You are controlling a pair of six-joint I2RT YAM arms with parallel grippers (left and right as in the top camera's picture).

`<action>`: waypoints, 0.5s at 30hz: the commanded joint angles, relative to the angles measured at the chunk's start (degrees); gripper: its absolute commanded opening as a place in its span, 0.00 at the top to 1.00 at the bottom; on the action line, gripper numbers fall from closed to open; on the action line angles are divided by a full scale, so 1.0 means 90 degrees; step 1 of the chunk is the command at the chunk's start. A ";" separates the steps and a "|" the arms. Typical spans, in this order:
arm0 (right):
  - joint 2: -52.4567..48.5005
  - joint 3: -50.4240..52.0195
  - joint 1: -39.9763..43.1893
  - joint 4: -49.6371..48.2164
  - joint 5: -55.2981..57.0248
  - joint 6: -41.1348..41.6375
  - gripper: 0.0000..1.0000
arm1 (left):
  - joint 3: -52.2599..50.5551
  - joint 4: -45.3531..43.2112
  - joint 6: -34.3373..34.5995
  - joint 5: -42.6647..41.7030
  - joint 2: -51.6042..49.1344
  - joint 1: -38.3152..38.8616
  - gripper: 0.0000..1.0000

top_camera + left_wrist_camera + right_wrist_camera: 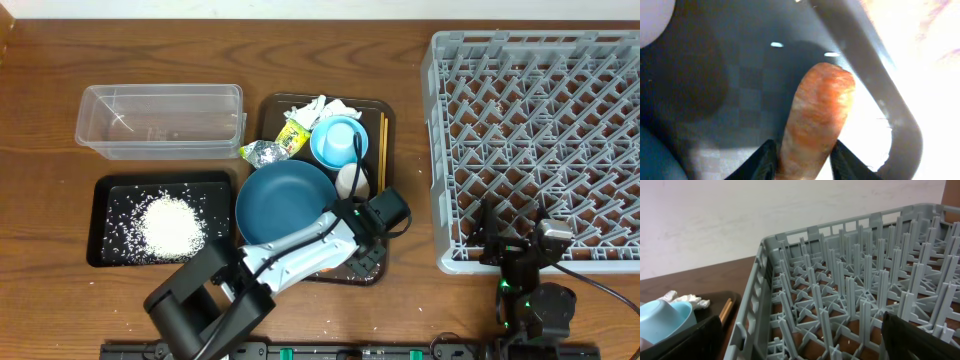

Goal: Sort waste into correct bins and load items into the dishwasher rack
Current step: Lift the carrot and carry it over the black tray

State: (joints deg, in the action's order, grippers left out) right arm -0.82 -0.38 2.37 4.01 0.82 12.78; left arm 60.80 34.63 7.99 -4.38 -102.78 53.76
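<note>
In the left wrist view an orange carrot (pixel 817 120) sits between my left gripper's (pixel 805 146) black fingers, which are closing in on both its sides above the dark brown tray's floor. Overhead, that gripper (pixel 365 258) is at the tray's front right corner and hides the carrot. The dark blue bowl (pixel 285 203), light blue cup (pixel 338 142), a white cup (pixel 350 180), chopsticks (pixel 381 150), tissue (pixel 318 108), foil (pixel 265 152) and wrapper (pixel 293 137) are on the tray. Rice (pixel 172 225) lies in the black tray (pixel 100 215). My right gripper (pixel 800 340) stands open over the rack's (pixel 540 140) front left part.
The clear tub (pixel 160 120) stands behind the black tray at the left. The brown serving tray (pixel 272 108) is between the bins and the rack. Bare wooden table shows in front of the rack and at the far left.
</note>
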 commanded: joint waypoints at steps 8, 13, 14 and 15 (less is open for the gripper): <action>0.0049 0.0007 0.0114 0.0029 -0.0022 -0.0049 0.01 | 0.0189 0.0017 0.0104 -0.0282 0.0950 0.0019 0.76; 0.0049 0.0007 0.0114 0.0029 -0.0022 -0.0046 0.01 | 0.0189 0.0015 0.0245 -0.0277 0.1336 0.0017 0.77; 0.0049 0.0007 0.0114 0.0029 -0.0022 -0.0049 0.01 | 0.0189 0.0015 0.0245 -0.0274 0.1445 0.0002 0.77; 0.0049 0.0007 0.0114 0.0029 -0.0022 -0.0046 0.01 | 0.0189 0.0015 0.0245 -0.0274 0.1574 -0.0017 0.77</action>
State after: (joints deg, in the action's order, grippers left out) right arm -0.82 -0.38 2.37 4.03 0.82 12.75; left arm 60.82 34.65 9.23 -6.28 -92.01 53.74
